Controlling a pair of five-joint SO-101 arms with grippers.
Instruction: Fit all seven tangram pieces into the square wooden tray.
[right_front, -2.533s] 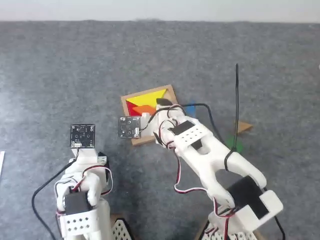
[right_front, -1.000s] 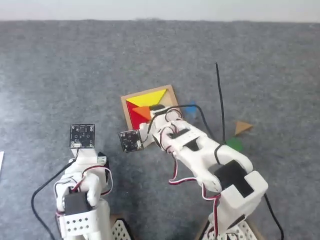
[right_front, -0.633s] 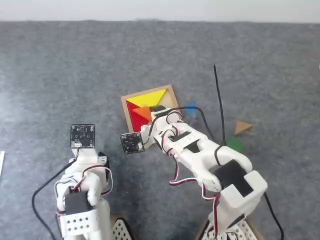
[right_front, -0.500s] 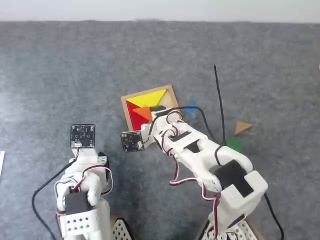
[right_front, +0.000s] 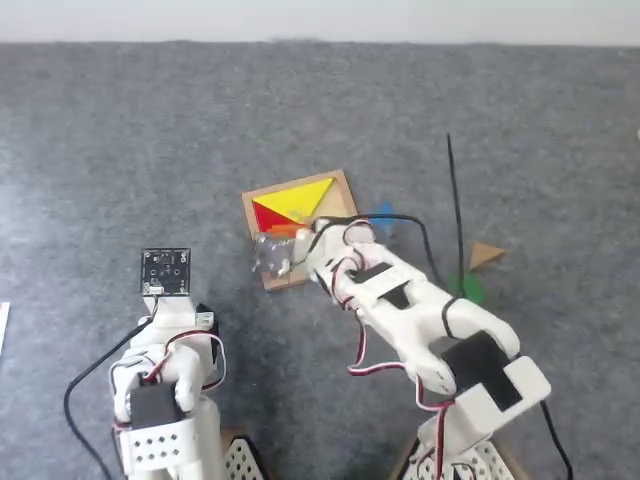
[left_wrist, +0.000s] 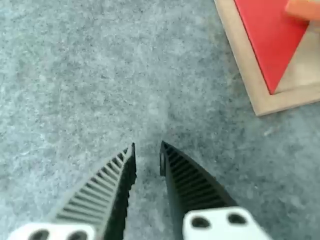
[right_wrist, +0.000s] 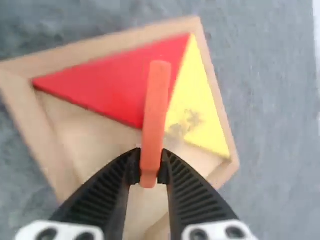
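Blue piece (right_front: 383, 213), green piece (right_front: 470, 290), tan piece (right_front: 486, 254) loose near tray (right_wrist: 100, 44). Right gripper (right_wrist: 148, 151) pinches orange piece (right_wrist: 155, 110) edgewise over red triangle (right_wrist: 110, 85), yellow triangle (right_wrist: 195, 100). Left gripper (left_wrist: 147, 150) slightly spread, empty.

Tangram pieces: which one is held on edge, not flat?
The orange piece, pinched edge-up in the right pincer; the red triangle and yellow triangle lie flat in the tray.

Open mat (right_front: 130, 130) (left of tray (right_front: 284, 281))

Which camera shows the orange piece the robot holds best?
The right wrist view: the orange piece stands edge-on, pinched by the right end effector over the tray. The high view shows an orange sliver; the left wrist view, one corner.
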